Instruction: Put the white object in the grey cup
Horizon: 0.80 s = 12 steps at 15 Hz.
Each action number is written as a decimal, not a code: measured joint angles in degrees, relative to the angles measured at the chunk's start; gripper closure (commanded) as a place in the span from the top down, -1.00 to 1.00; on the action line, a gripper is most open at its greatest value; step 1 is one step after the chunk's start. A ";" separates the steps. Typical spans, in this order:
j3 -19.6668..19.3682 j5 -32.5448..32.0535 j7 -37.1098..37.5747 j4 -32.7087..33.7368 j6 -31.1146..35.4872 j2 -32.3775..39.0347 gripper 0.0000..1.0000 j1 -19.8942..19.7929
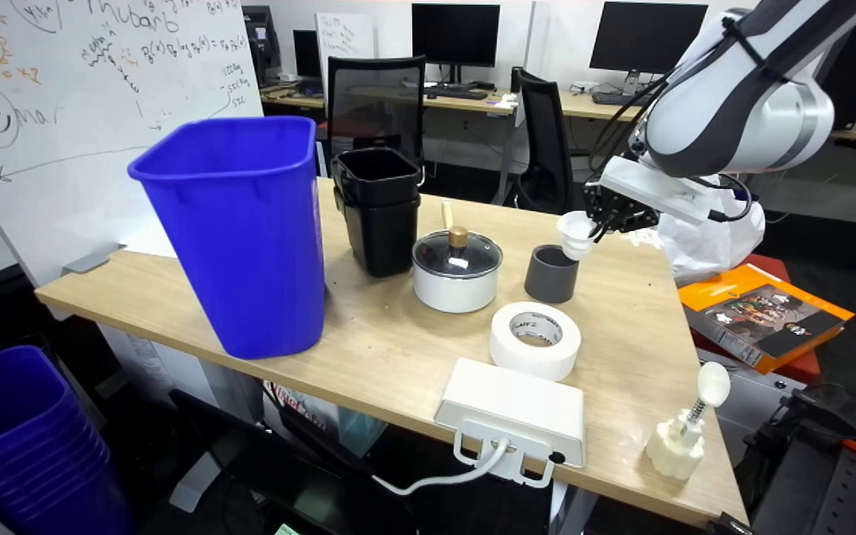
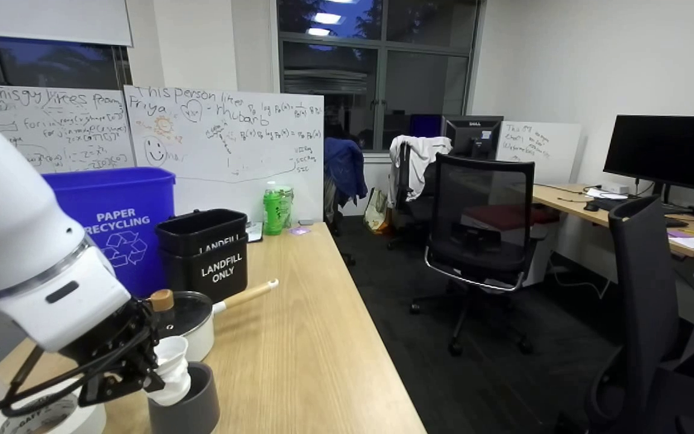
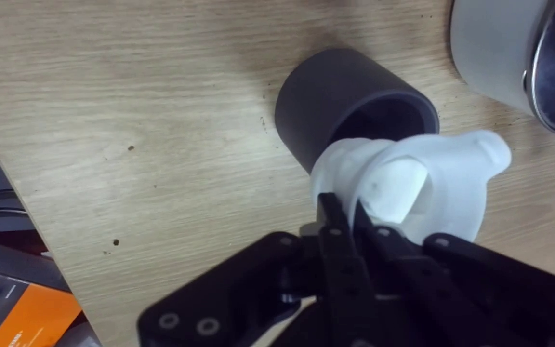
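Observation:
The white object (image 1: 575, 234) is a ribbed, funnel-like piece with a wide rim and a side tab. It shows in both exterior views (image 2: 172, 367) and in the wrist view (image 3: 455, 193). My gripper (image 3: 345, 209) is shut on its wall, one finger inside and one outside. The gripper also shows in an exterior view (image 1: 600, 227). The grey cup (image 1: 550, 276) stands upright on the table, also seen in the wrist view (image 3: 323, 101). The white object is tilted and its lower end overlaps the cup's rim in every view. I cannot tell whether they touch.
A white pot (image 1: 456, 286) with a glass lid stands close to the cup. A white tape roll (image 1: 510, 357), a white box (image 1: 517, 401) and a cream dispenser-like item (image 1: 677, 446) are on the table. A blue bin (image 1: 250, 260) and black bins (image 1: 387, 238) stand beyond the pot.

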 measured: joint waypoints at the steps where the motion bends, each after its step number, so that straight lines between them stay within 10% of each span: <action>1: 0.31 0.10 0.34 -0.26 0.90 0.00 -0.98 0.31; 12: 2.97 1.10 0.59 -3.30 5.63 0.22 -0.98 0.51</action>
